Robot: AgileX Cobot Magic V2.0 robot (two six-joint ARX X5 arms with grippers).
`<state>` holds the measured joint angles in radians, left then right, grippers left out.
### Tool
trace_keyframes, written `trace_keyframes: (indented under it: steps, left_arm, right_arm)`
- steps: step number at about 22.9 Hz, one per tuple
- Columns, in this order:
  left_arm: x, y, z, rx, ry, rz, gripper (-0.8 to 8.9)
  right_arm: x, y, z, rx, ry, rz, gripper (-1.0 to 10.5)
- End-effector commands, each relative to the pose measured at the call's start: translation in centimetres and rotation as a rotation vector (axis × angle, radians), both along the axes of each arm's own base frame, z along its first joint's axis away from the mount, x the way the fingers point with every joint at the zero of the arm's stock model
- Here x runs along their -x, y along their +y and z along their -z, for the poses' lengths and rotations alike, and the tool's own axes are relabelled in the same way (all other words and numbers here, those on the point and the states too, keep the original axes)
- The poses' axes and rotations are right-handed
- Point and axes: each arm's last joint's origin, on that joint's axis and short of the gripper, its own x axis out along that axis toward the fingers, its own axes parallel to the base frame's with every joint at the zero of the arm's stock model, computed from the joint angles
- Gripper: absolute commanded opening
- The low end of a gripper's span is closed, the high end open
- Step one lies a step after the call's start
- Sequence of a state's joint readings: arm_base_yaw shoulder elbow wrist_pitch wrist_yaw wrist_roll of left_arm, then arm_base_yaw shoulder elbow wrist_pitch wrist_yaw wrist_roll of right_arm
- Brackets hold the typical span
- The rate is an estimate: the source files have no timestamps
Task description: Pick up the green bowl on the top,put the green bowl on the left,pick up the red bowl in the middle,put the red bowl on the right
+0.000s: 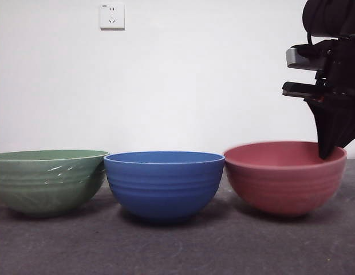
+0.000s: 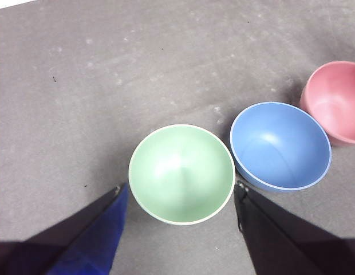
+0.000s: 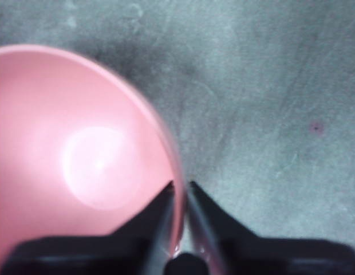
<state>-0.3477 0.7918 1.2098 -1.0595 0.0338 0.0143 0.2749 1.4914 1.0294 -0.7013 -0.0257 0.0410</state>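
Progress looks nearly complete, judging by how the three bowls sit in a row on the dark table (image 1: 177,246). Nothing is stacked: the green bowl (image 1: 48,180) rests on the left, the blue bowl (image 1: 164,184) stands in the middle, and the red bowl (image 1: 285,177) sits on the right, each just beside its neighbour. What seems left is only for the right gripper (image 3: 181,189) to let go of the red bowl and lift clear, since its jaws pinch that bowl's rim on the far right side, one jaw inside and one outside. The left gripper (image 2: 180,195) hangs high above the green bowl, jaws spread wide and holding nothing.

As for looks, the red bowl is a dusty pinkish red, matte, with faint horizontal ribs and a pale glare at its inner bottom. The green bowl is a muted sage with glossy glints on its side. Smallest in view, a white wall socket (image 1: 112,16) sits on the wall behind
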Motion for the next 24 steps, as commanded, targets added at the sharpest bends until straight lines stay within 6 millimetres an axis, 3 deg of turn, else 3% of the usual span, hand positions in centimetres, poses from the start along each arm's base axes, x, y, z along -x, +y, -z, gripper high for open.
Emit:
trace_keyframes:
  steps: [1, 5, 10, 11, 12, 13, 14, 16, 19, 24]
  left_arm:
    - [0.0, 0.0, 0.0, 0.008, -0.009, -0.004, 3.13]
    - [0.0, 0.0, 0.0, 0.009, -0.009, -0.003, 3.13]
    - [-0.4, -0.3, -0.8, 0.069, -0.087, 0.043, 3.03]
    - [-0.6, -0.4, -1.0, 0.075, -0.110, 0.044, 2.20]
    - [-0.8, -0.4, -1.1, 0.071, -0.138, 0.052, 0.25]
    - [-0.9, -0.5, -1.0, 0.069, -0.155, 0.048, -0.03]
    - [-1.2, -0.5, -0.7, 0.069, -0.163, 0.043, -0.08]
    - [-1.6, -0.6, 1.0, 0.068, -0.191, 0.026, -0.08]
    - [-1.2, -0.4, 5.3, 0.103, -0.243, -0.020, -0.08]
    - [0.0, 0.1, 8.9, 0.154, -0.317, -0.033, -0.08]
  right_arm:
    - [-0.1, 0.1, 0.3, -0.002, 0.000, 0.008, 2.6]
    - [0.3, 0.0, -1.3, -0.033, -0.077, 0.010, 2.6]
    - [4.3, -0.4, -9.3, -0.260, -0.473, -0.082, 2.5]
    - [5.3, -0.7, -10.6, -0.273, -0.542, -0.090, 1.9]
    - [6.6, -1.1, -11.9, -0.277, -0.617, -0.111, 0.6]
    - [7.9, -1.5, -12.9, -0.269, -0.676, -0.131, -0.2]
    - [9.0, -1.9, -13.6, -0.259, -0.726, -0.142, -0.1]
    - [11.4, -2.8, -13.9, -0.230, -0.818, -0.112, -0.1]
    - [14.7, -4.0, -11.4, -0.225, -0.936, -0.045, -0.1]
    - [17.4, -4.9, -8.5, -0.244, -1.018, -0.001, -0.1]
